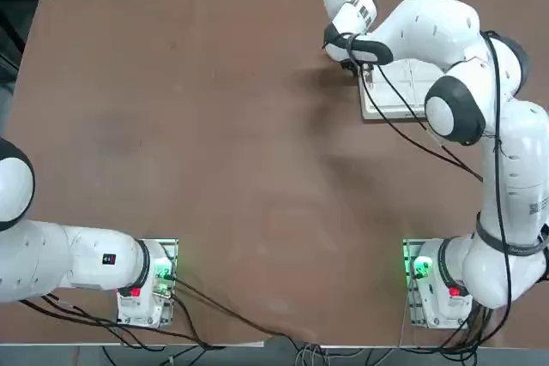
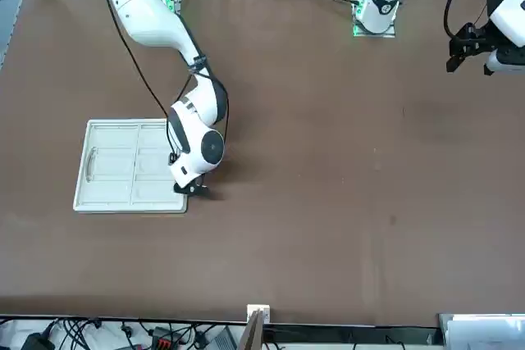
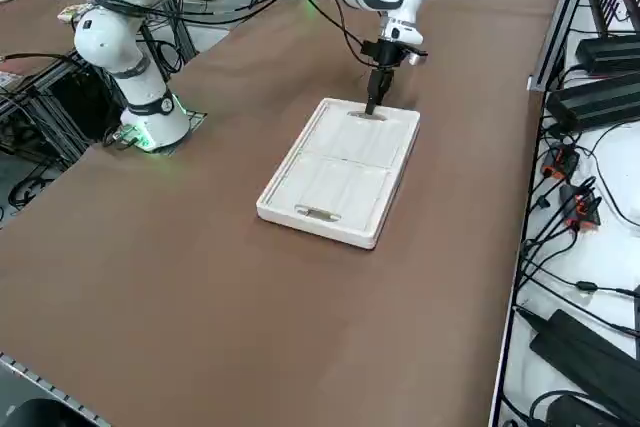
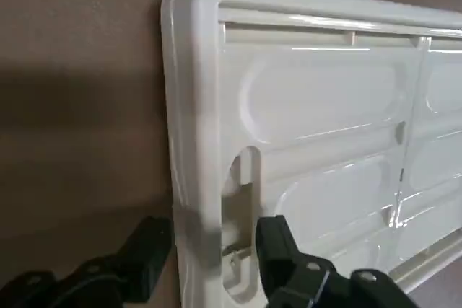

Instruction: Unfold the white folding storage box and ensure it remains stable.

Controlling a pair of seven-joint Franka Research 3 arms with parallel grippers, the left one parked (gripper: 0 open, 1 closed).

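The white folding storage box point(image 1: 400, 92) lies folded flat on the brown table, at the far right in the top view. It also shows flat in the front view point(image 2: 123, 165) and the right side view point(image 3: 340, 172). My right gripper point(image 3: 372, 105) points down at the box's short end with the oval handle hole. In the wrist view the gripper point(image 4: 216, 254) stands open astride the thick rim point(image 4: 189, 142): one finger point(image 4: 151, 247) is outside the box, the other finger point(image 4: 278, 247) is above the box, at the handle hole's inner edge. A gap shows between that finger and the rim.
The right arm's elbow point(image 1: 459, 105) hangs over part of the box in the top view. Cables and black equipment point(image 3: 600, 97) lie along the table's right edge. The parked left arm point(image 1: 69, 259) rests at the near left.
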